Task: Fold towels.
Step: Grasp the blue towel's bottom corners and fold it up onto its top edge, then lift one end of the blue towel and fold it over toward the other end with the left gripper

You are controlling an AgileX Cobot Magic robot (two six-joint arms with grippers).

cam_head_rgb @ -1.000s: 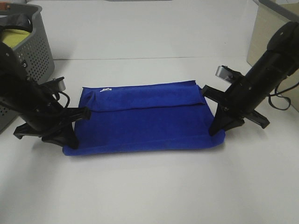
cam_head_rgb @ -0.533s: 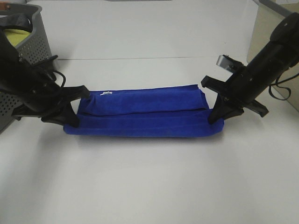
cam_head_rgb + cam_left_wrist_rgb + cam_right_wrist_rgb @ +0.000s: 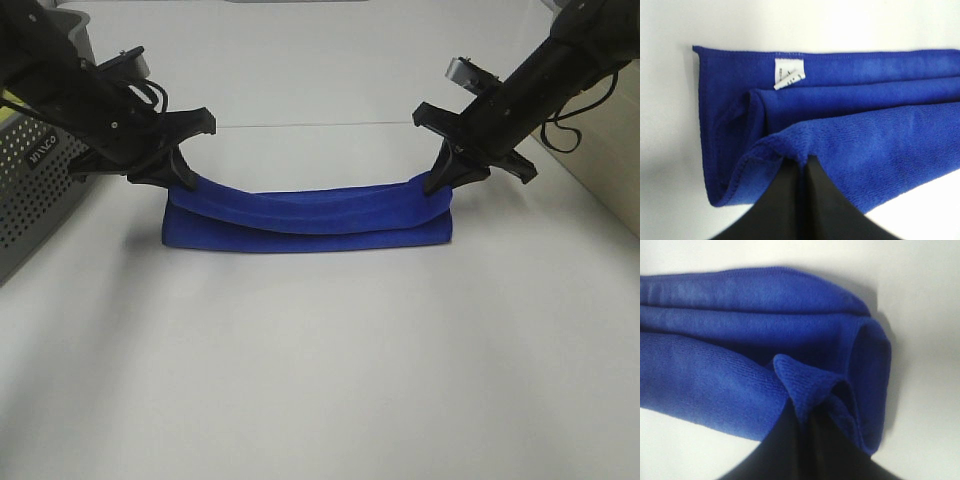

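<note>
The royal-blue towel point(image 3: 305, 215) lies folded into a long narrow band on the white table. Its near long edge is lifted and sags between my two grippers. My left gripper point(image 3: 180, 178) is shut on the towel's left end, which shows in the left wrist view point(image 3: 850, 145) with the small white tag point(image 3: 788, 76) on the layer below. My right gripper point(image 3: 440, 180) is shut on the towel's right end, whose pinched fold shows in the right wrist view point(image 3: 805, 380). Both grippers hold their corners a little above the lower layers.
A grey perforated basket point(image 3: 35, 165) stands at the far left, next to my left arm. A beige box point(image 3: 600, 130) stands at the right edge behind my right arm. The white table point(image 3: 320, 380) stretches toward the front.
Both grippers have lifted the towel's near edge and carried it away toward the back. The towel has gone from a wide flat rectangle to a narrow folded band.
</note>
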